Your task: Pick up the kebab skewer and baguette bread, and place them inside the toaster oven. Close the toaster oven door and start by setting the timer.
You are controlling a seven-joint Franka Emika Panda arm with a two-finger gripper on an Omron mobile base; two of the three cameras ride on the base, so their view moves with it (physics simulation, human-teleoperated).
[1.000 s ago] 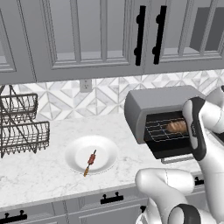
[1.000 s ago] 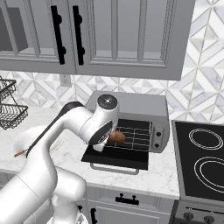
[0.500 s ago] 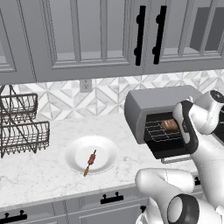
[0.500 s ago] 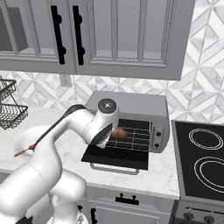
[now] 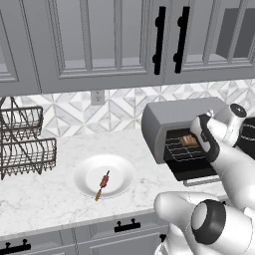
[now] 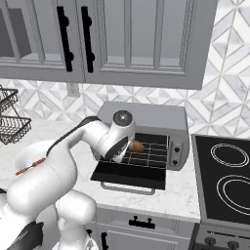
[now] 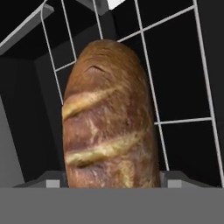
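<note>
Baguette bread (image 7: 109, 118) is held over the toaster oven (image 6: 146, 117) rack between the fingers (image 7: 52, 183).

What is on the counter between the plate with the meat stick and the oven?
Nothing. In the left base view, bare marble counter runs from the white plate holding the kebab skewer to the toaster oven.

Rendered home kitchen, grey cabinets (image 5: 99, 45), marble counter (image 5: 50, 199), tiled backsplash (image 5: 119, 107), stovetop (image 6: 227, 180), dish rack (image 5: 22, 142)
</note>
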